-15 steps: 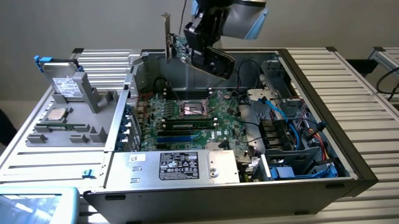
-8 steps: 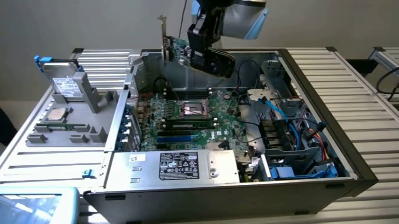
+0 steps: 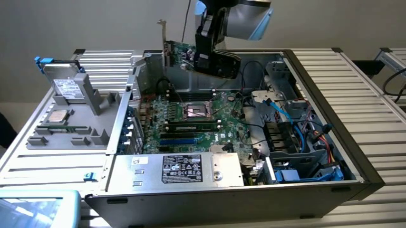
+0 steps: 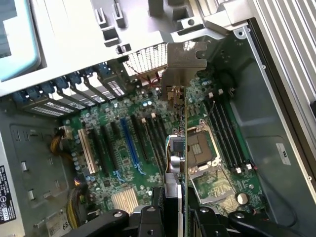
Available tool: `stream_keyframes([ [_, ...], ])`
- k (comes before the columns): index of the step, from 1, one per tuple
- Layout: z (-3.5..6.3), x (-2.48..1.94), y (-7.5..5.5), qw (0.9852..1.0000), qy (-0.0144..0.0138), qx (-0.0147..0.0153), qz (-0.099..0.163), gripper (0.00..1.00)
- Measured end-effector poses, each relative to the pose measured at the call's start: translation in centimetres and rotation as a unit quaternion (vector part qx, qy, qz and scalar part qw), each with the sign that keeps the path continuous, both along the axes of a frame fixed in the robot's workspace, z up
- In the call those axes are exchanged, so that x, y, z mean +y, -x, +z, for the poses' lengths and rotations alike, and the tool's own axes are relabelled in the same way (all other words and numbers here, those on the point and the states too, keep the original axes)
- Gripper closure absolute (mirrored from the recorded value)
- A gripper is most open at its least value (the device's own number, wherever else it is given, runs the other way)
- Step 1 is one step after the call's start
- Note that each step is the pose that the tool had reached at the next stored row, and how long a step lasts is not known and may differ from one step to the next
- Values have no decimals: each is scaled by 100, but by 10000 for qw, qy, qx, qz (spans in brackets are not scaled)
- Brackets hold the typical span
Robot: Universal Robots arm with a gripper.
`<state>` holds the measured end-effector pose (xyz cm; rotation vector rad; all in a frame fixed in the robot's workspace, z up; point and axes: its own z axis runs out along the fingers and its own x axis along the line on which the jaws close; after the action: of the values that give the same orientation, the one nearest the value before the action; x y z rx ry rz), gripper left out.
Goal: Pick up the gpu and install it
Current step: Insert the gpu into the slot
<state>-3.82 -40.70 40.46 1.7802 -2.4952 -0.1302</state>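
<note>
End effector [image 4: 178, 218] pinches the gpu [image 4: 177, 148] edge-on above the motherboard [image 4: 153, 180] (slots [image 4: 129, 148] crowd close together); a tilted descent could miss the right one and jam the bracket [image 4: 186, 61].

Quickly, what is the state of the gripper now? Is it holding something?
gripper: closed on the graphics card, held above the open computer case.
</note>
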Motion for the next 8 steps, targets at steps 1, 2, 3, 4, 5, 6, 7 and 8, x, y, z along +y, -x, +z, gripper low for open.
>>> stream_keyframes([
  [1,-1,0,0,10000,16,-10,66,72],
  [2,-1,0,0,9999,34,-22,130,72],
  [3,-2,0,0,9998,53,-37,190,72],
  [4,-3,0,0,9996,75,-52,254,72],
  [5,-4,0,0,9994,95,-67,312,72],
  [6,-5,0,0,9992,115,-82,370,72],
  [7,-6,0,0,9989,137,-96,429,72],
  [8,-7,0,0,9986,159,-109,488,72],
])
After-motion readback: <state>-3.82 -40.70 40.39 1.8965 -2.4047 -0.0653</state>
